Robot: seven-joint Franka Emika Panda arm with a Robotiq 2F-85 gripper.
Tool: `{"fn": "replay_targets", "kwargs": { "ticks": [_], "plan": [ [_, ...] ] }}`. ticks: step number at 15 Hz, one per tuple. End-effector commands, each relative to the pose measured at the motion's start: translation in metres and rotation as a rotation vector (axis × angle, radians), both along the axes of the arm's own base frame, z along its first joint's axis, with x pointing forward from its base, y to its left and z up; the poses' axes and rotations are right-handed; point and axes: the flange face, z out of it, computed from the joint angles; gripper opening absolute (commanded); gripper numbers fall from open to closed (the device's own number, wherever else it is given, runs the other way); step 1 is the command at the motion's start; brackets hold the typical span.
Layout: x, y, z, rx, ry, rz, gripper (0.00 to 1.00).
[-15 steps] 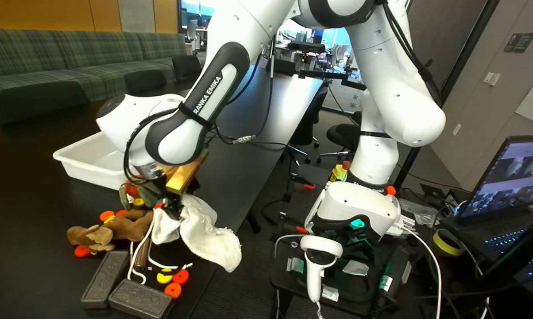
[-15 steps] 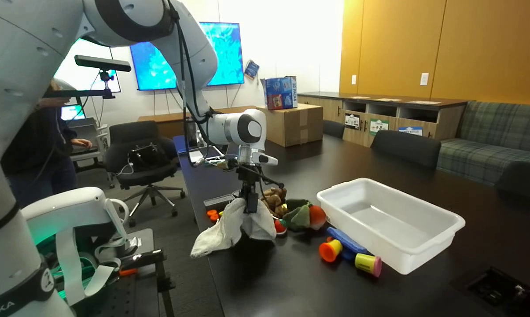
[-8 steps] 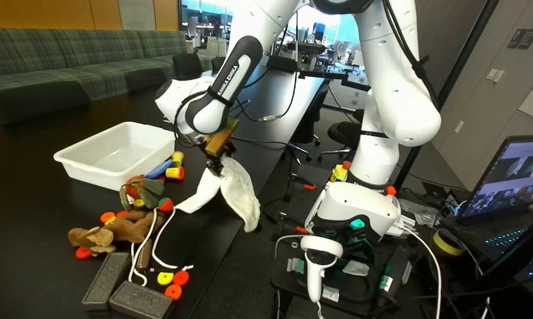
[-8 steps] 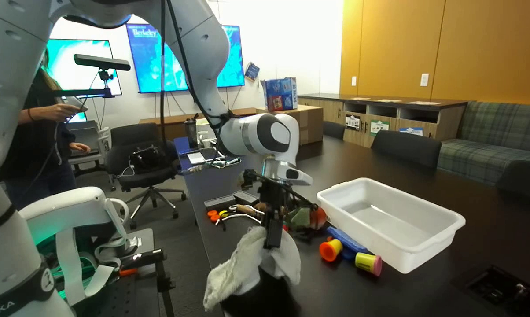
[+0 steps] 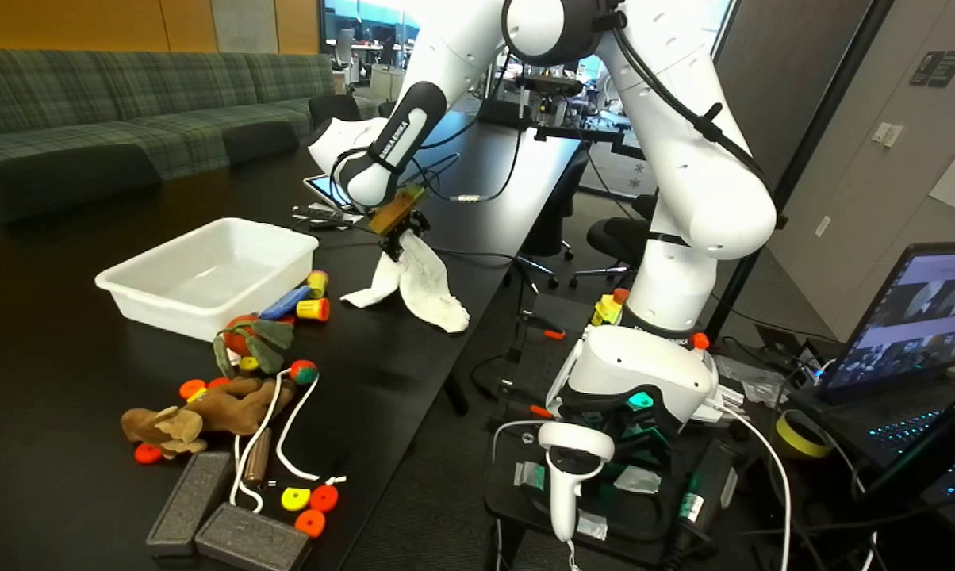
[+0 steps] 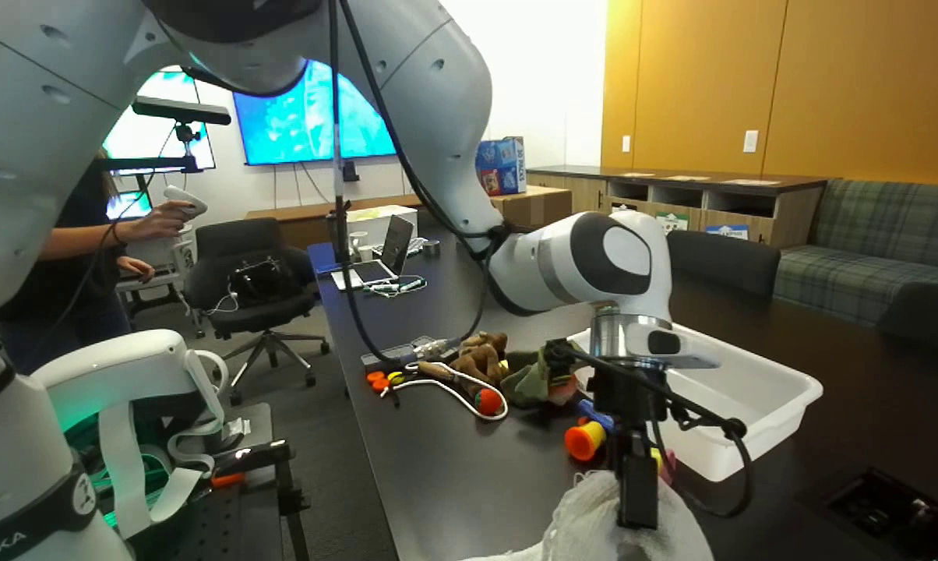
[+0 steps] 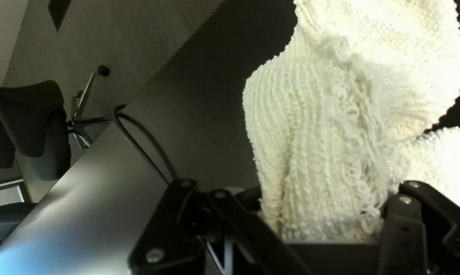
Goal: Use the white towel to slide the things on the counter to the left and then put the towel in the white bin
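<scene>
My gripper (image 5: 398, 244) is shut on the white towel (image 5: 428, 289), which hangs below the fingers in two flaps. In an exterior view the gripper (image 6: 638, 491) and towel (image 6: 586, 522) are low in the picture, the towel partly cut off. The towel fills the jaws in the wrist view (image 7: 321, 152). The white bin (image 5: 156, 305) stands on the counter beside the gripper and looks empty; the arm partly hides it in an exterior view (image 6: 765, 436). A brown plush dog (image 5: 239, 408), a roped red-green ball (image 5: 304, 372) and grey blocks (image 5: 253, 535) lie grouped, apart from the towel.
An orange-green plush (image 5: 262, 342), a blue toy (image 5: 285, 302) and yellow-orange cups (image 5: 312, 309) lie against or near the bin. Orange and yellow discs (image 5: 324, 497) lie near the counter edge. A tablet (image 5: 327, 190) and cables lie behind the gripper.
My gripper has carried the towel away from the toys, past the bin's near side, farther along the counter. The roped ball has shifted slightly. The bin has not moved.
</scene>
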Motion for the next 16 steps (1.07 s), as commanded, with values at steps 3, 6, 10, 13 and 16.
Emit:
{"fn": "replay_targets", "kwargs": {
  "ticks": [3,6,10,13,16],
  "plan": [
    [0.082,-0.006,-0.022,-0.107,-0.21,-0.125,0.05],
    [0.11,-0.001,-0.037,-0.161,-0.303,-0.182,0.05],
    [0.134,0.017,-0.064,-0.154,-0.383,-0.253,0.05],
    [0.144,0.044,-0.077,-0.097,-0.415,-0.27,0.04],
    [0.152,0.077,-0.081,-0.059,-0.46,-0.24,0.05]
  ]
}}
